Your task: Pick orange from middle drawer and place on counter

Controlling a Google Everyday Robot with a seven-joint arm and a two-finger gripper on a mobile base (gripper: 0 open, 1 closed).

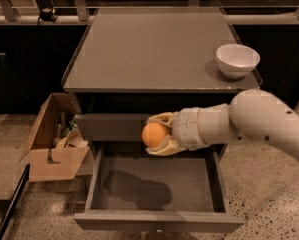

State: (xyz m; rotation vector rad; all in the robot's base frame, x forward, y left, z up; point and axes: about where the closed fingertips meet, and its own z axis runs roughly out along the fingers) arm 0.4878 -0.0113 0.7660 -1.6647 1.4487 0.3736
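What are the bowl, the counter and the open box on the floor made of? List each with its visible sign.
The white bowl is likely glazed ceramic, possibly plastic: smooth and glossy. The counter looks like grey laminate or painted metal, given its soft sheen; I cannot tell which. The box is brown cardboard: matte, with bent flaps. The gripper holds the orange above the open middle drawer.

High front view looks down; claw clasping orange over middle drawer
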